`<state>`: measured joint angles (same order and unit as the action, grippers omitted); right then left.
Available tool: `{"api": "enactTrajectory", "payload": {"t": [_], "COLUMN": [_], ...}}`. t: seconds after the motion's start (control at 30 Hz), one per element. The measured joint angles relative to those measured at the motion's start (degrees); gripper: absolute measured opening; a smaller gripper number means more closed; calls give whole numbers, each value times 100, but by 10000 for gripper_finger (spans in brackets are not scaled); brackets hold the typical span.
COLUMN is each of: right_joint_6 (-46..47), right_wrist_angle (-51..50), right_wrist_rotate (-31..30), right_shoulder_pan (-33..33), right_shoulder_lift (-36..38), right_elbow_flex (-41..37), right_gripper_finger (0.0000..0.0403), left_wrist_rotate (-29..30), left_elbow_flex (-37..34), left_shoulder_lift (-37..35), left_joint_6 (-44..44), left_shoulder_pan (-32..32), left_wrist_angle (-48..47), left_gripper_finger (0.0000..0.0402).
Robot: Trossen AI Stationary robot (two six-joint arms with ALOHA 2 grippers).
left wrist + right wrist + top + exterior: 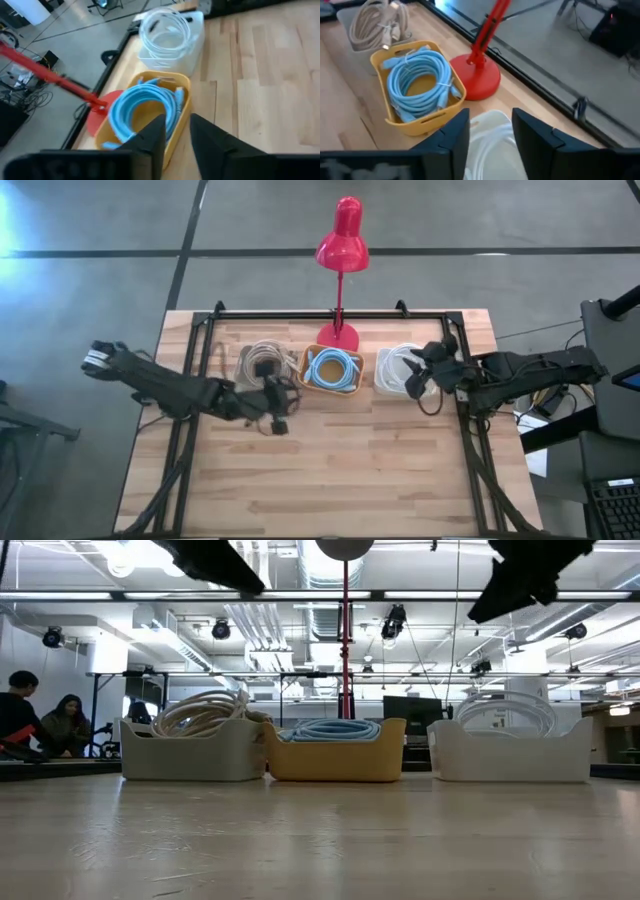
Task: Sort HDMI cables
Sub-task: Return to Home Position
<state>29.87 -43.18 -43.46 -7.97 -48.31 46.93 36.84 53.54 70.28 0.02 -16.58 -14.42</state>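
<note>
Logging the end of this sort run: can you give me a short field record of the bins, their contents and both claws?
Left bin: beige cables in pale bin
Middle bin: light blue cables in orange bin
Right bin: white cables in white bin
Lamp: red, behind the orange bin
Left claw: open, empty, by the pale bin
Right claw: open, empty, over the white bin

Beige cables (205, 710), blue cables (330, 728), white cables (505, 708) fill three bins (335, 762).
</note>
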Motion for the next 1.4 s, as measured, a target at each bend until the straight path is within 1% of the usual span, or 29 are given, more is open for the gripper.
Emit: {"api": "enactTrajectory", "payload": {"t": [0.17,0.2,0.27,0.37,0.43,0.5,0.57,0.7,0.77,0.83,0.93,1.13,1.23,1.4], "right_joint_6": [-561,-629,-825,-1349,-1749,-1955,-2144,-2718,-2876,-2901,-2894,-2857,-2858,-2859], "right_wrist_angle": [185,186,196,223,266,498,908,2068,2677,3176,3652,4619,5101,5565], "right_wrist_rotate": [124,362,1080,2005,2303,2569,2959,4176,4625,4677,4650,4649,4651,4651], "right_shoulder_pan": [-1,0,0,-79,-128,-154,-152,-152,-153,-152,-150,-150,-150,-150], "right_shoulder_lift": [-732,-852,-1064,-1344,-1432,-1406,-1268,-735,-393,-9,578,1704,2172,2792], "right_elbow_flex": [452,576,793,986,993,847,555,-196,-580,-956,-1500,-2592,-3061,-3726], "right_gripper_finger": [86,73,49,19,11,9,9,8,8,8,8,8,8,8], "left_wrist_rotate": [13,15,38,120,120,118,69,-189,-371,-569,-764,-773,-833,-1226], "left_elbow_flex": [0,0,-54,-335,-633,-1007,-1404,-2099,-2402,-2674,-3138,-3989,-4312,-4630], "left_shoulder_lift": [-916,-1088,-1435,-1938,-2272,-2602,-2930,-3606,-3957,-4314,-4791,-5616,-5981,-6537], "left_joint_6": [-303,-381,-548,-639,-639,-654,-654,-633,-648,-650,-483,-451,-289,167], "left_shoulder_pan": [0,0,0,0,0,0,0,0,0,0,0,0,0,0], "left_wrist_angle": [-736,-909,-1182,-1186,-1043,-792,-416,189,319,456,620,1316,1657,1817], "left_gripper_finger": [34,21,6,8,8,5,2,2,1,1,0,0,0,0]}}
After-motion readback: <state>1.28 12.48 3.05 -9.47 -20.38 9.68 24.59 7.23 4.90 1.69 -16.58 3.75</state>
